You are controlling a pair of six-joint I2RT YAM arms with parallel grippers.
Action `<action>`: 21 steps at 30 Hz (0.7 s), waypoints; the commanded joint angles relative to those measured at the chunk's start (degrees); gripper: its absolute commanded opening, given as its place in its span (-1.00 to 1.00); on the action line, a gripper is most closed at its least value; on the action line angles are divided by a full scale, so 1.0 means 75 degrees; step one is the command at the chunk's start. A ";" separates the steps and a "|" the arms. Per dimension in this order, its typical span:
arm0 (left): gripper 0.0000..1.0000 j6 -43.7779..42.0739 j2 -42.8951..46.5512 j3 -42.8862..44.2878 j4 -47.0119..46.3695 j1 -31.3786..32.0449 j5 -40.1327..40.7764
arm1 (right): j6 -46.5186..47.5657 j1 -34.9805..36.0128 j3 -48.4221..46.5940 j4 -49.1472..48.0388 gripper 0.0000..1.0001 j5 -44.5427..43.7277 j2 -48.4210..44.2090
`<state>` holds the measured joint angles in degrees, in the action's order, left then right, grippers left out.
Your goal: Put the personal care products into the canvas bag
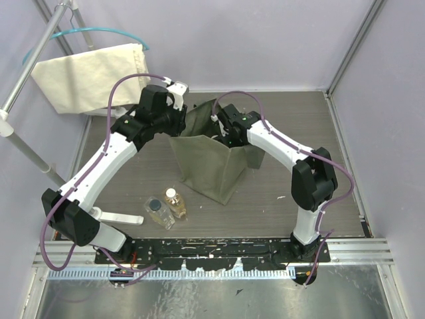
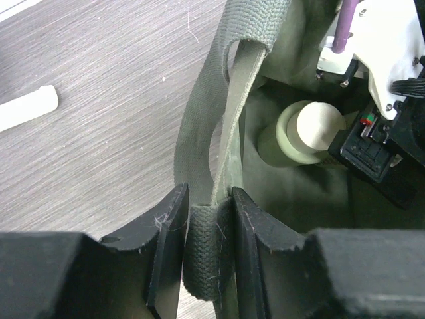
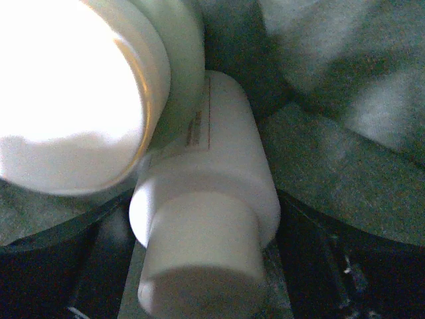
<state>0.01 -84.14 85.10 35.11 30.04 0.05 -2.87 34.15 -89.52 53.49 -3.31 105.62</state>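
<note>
I see the olive-green canvas bag upright, mouth open. Inside, a squat cream bottle touches a cream-capped bottle. The amber bottle and clear dark-capped bottle sit together on the surface nearby.

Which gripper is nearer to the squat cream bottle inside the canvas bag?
Right. The right gripper is down inside the canvas bag with the squat cream bottle between its fingers; the left gripper is at the bag's rim, shut on a handle.
</note>
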 commanded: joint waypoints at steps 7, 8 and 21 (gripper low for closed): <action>-0.15 -0.0130 -0.0055 0.0443 0.0173 -0.0033 -0.0053 | -0.0315 -0.0054 -0.2163 0.1345 0.91 -0.0155 -0.0550; -0.15 -0.0130 -0.0062 0.0469 0.0170 -0.0033 -0.0063 | -0.0324 -0.0054 -0.2381 0.1442 0.93 -0.0131 -0.0573; 0.99 -0.0165 0.0019 0.0833 0.0235 -0.0035 -0.0047 | -0.0340 -0.0294 -0.4957 0.1633 1.00 -0.1509 -0.0398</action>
<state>-0.62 -84.64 87.48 37.01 30.04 -0.14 -5.13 33.65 -121.14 66.13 -8.54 103.74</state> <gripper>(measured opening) 0.866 0.999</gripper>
